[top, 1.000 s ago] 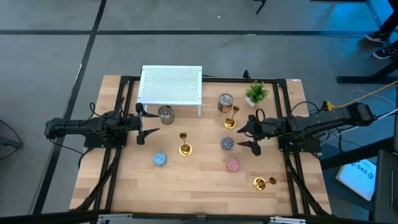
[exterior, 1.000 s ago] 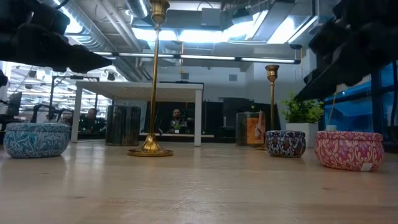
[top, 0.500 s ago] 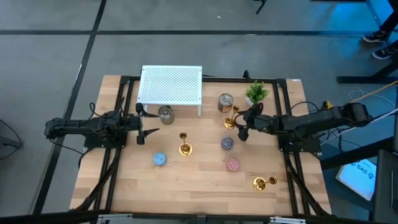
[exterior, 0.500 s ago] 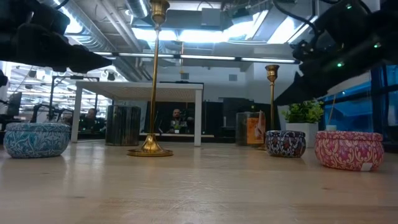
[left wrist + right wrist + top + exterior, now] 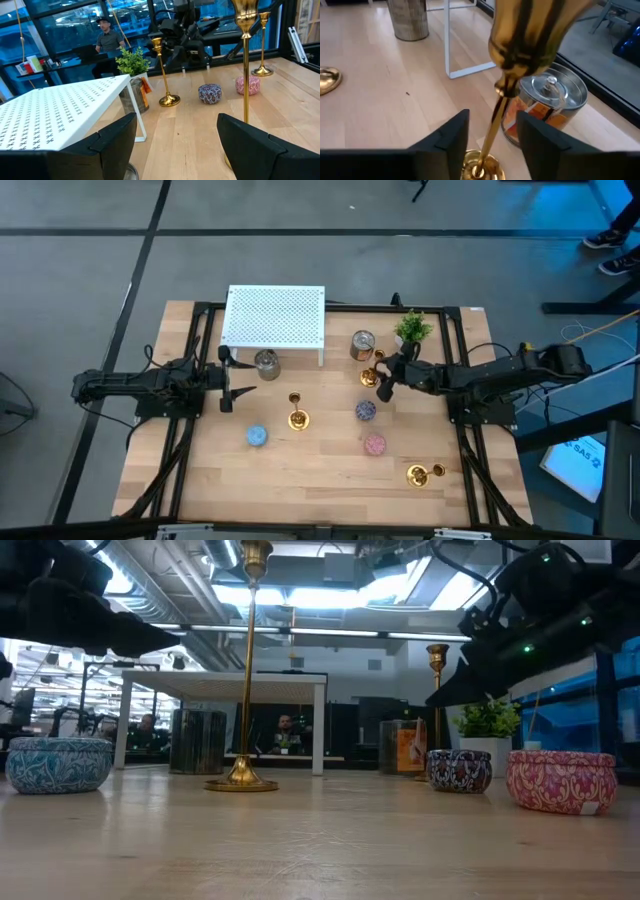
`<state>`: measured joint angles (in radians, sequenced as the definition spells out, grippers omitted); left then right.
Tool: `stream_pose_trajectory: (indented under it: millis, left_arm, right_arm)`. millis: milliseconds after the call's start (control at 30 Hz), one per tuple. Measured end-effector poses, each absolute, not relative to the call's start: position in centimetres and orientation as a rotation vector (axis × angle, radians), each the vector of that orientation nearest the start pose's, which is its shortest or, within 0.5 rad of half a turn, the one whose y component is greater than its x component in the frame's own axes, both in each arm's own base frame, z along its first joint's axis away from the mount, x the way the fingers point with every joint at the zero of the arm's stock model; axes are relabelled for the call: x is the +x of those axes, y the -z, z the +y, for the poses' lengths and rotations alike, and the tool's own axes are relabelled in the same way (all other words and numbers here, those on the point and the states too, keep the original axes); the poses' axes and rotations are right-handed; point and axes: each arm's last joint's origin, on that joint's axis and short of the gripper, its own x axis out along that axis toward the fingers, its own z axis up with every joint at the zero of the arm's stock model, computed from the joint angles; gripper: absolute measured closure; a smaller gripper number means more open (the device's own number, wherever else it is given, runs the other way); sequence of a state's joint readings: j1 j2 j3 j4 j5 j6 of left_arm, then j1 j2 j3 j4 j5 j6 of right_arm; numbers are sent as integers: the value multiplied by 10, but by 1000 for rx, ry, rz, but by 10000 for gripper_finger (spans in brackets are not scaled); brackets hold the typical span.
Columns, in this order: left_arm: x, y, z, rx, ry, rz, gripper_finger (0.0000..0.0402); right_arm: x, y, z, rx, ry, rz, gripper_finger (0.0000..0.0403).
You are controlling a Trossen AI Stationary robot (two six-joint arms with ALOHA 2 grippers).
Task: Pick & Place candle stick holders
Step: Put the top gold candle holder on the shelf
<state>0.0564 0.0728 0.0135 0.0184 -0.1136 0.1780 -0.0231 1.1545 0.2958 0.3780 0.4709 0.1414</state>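
Up close, the back candle stick holder [image 5: 520, 45] is polished gold, a thin stem running from a small cup down to a round flared base, standing upright near the back right of the counter [image 5: 320, 480]. The right gripper [image 5: 384, 384] sits at its stem, fingers [image 5: 445, 140] parted on either side with the stem between them, not pressed against it. A second candle stick holder [image 5: 297, 416] stands upright near the counter's middle, and a third [image 5: 421, 474] stands upright at the front right.

The counter is pale wood planking in a dark frame, set on a grey floor; behind it the low view shows a lit workshop with desks and seated people.

Just behind the back holder stand a silver and orange tin [image 5: 547, 107] and a small potted plant [image 5: 411, 329]. A white perforated shelf [image 5: 274, 317] stands at the back, a grey tin [image 5: 266, 364] at its front edge. A blue disc [image 5: 257, 436], a speckled disc [image 5: 365, 411] and a pink disc [image 5: 374, 444] lie in front. The left gripper [image 5: 228, 387] waits at the left edge, fingers [image 5: 115, 137] apart and holding nothing.
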Motion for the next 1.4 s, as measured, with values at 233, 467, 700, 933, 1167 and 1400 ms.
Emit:
stream_pose_trajectory:
  millis: [233,467,700,933,1167,1400]
  left_arm:
    - [101,-164,9,179,-166,56,127]
    - [101,-164,9,179,-166,55,127]
    - [101,-164,9,179,-166,56,127]
    - [101,-164,9,179,-166,56,127]
    - [101,-164,9,179,-166,56,127]
    - [101,-164,9,179,-166,56,127]
  right_arm:
    - [202,-156,-18,30,516,429,322]
    - [202,-156,-18,31,515,429,360]
    - [203,-158,-18,52,517,421,372]
    - [218,-182,-19,91,525,357,375]
    - [235,-220,-20,165,537,350,378]
    - [247,-264,-23,158,543,347,379]
